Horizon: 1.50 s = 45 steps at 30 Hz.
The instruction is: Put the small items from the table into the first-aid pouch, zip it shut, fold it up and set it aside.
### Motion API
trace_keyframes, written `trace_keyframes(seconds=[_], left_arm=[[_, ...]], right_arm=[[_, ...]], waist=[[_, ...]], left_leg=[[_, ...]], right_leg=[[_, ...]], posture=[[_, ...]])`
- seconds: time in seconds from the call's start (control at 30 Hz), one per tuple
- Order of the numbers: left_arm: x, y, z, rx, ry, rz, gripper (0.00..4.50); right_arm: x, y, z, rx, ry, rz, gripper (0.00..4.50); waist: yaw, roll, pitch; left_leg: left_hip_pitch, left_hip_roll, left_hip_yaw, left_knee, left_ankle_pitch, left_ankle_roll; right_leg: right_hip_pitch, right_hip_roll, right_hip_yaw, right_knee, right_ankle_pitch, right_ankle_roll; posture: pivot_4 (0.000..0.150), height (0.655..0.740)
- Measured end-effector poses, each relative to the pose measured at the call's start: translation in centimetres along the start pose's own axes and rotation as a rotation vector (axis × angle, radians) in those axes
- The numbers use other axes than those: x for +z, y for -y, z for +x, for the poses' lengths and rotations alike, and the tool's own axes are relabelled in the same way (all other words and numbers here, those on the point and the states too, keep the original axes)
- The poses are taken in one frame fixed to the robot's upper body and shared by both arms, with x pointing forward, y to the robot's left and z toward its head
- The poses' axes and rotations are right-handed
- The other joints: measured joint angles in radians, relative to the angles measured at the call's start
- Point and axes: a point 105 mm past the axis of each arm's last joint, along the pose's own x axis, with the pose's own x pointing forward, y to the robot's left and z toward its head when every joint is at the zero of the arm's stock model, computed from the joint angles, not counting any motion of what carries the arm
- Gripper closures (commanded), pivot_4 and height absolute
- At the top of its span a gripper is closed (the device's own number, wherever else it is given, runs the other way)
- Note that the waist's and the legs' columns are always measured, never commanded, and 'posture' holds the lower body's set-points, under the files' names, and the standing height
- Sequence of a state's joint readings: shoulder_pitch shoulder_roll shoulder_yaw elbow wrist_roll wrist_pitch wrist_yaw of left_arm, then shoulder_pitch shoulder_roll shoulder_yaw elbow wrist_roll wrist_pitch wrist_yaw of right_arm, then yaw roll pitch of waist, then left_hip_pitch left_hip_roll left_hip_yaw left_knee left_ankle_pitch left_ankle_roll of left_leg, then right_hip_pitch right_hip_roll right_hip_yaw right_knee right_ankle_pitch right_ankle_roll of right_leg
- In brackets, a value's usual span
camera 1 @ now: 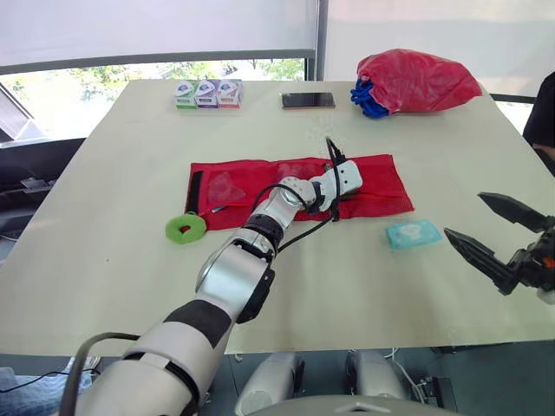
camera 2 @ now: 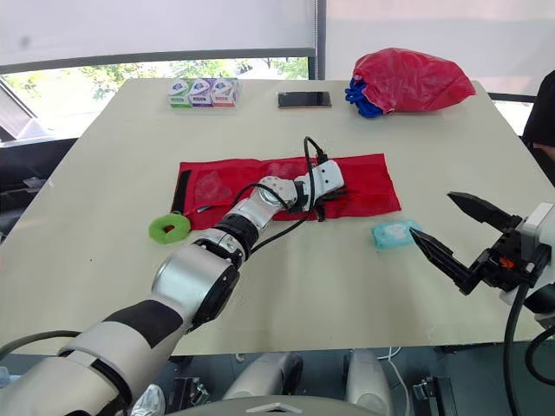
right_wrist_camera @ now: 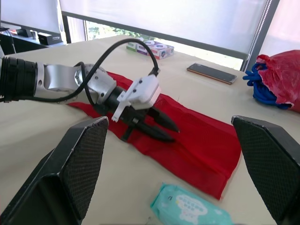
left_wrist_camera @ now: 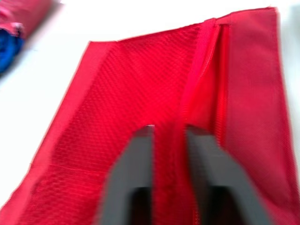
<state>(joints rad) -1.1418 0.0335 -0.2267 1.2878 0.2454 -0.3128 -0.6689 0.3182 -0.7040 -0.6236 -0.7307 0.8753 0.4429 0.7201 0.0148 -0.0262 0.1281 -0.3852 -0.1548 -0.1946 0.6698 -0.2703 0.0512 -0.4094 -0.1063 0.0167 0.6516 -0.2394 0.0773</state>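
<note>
The red first-aid pouch (camera 1: 381, 182) lies unfolded and flat across the middle of the table. My left gripper (camera 1: 327, 206) rests on its mesh panel near the middle. Its fingers (left_wrist_camera: 140, 159) are closed to a narrow gap, with a ridge of red fabric beside the zipper (left_wrist_camera: 206, 70) pinched between them. A teal wipes pack (camera 1: 414, 233) lies just in front of the pouch's right end. A green ring (camera 1: 186, 227) sits at the pouch's left front corner. My right gripper (camera 1: 463, 214) hovers open above the table's right side, to the right of the wipes pack, holding nothing.
Three small boxes (camera 1: 208, 93) stand in a row at the far edge, with a phone (camera 1: 308, 100) to their right. A red bag over something blue (camera 1: 416, 80) fills the far right corner. A person's dark sleeve (camera 1: 546, 108) shows at the right edge.
</note>
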Motion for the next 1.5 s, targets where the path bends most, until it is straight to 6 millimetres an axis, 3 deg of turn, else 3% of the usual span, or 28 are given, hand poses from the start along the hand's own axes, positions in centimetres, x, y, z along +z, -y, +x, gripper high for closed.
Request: trace_keyframes(seconds=[0.23, 0.57, 0.8, 1.23, 1.43, 1.5], left_arm=[[-0.2, 0.0, -0.3, -0.024, 0.019, -0.069, 4.48], [-1.5, 0.1, -2.5, -0.091, 0.066, -0.115, 4.48], [-1.6, 0.7, -2.9, -0.098, 0.093, -0.146, 4.48], [-0.8, 1.0, -2.3, -0.086, 0.111, -0.153, 4.48], [-0.5, 1.0, -2.4, -0.082, 0.123, -0.142, 4.48], [-0.5, 1.1, -2.5, -0.080, 0.125, -0.144, 4.50]], right_arm=[[-0.2, -0.1, -0.2, 0.005, -0.005, -0.008, 0.00], [-1.1, 0.2, -0.6, -0.013, -0.063, -0.043, 0.00], [-4.4, 2.0, -0.8, 0.031, -0.315, -0.131, 0.00], [-11.5, 6.8, 5.0, 0.233, -0.532, -0.068, 0.00], [-13.2, 7.3, 5.6, 0.332, -0.611, -0.159, 0.00], [-13.7, 6.9, 5.4, 0.380, -0.627, -0.164, 0.52]], waist=[[-0.001, 0.000, 0.000], [-0.001, 0.000, 0.000], [-0.001, 0.000, 0.000], [-0.002, 0.000, 0.000], [0.000, 0.000, 0.000], [-0.001, 0.001, 0.000]], left_leg=[[0.000, 0.000, 0.000, 0.000, 0.000, 0.000], [0.000, 0.000, 0.000, 0.000, 0.000, 0.000], [0.001, 0.000, 0.000, 0.000, 0.000, 0.000], [0.000, 0.000, 0.001, 0.000, 0.000, 0.000], [-0.001, 0.000, 0.001, 0.000, 0.000, 0.000], [-0.001, 0.000, 0.001, 0.000, 0.000, 0.000]], right_leg=[[0.000, 0.000, 0.000, 0.000, 0.000, 0.000], [0.000, 0.000, 0.000, 0.000, 0.000, 0.000], [0.000, 0.001, 0.000, 0.000, 0.000, 0.000], [-0.002, -0.001, 0.001, 0.000, 0.000, 0.000], [-0.002, 0.000, 0.000, 0.000, 0.000, 0.000], [-0.002, 0.000, 0.001, 0.000, 0.000, 0.000]], posture=[[0.150, 0.7400], [0.150, 0.7400], [0.150, 0.7400], [0.150, 0.7400], [0.150, 0.7400], [0.150, 0.7400]])
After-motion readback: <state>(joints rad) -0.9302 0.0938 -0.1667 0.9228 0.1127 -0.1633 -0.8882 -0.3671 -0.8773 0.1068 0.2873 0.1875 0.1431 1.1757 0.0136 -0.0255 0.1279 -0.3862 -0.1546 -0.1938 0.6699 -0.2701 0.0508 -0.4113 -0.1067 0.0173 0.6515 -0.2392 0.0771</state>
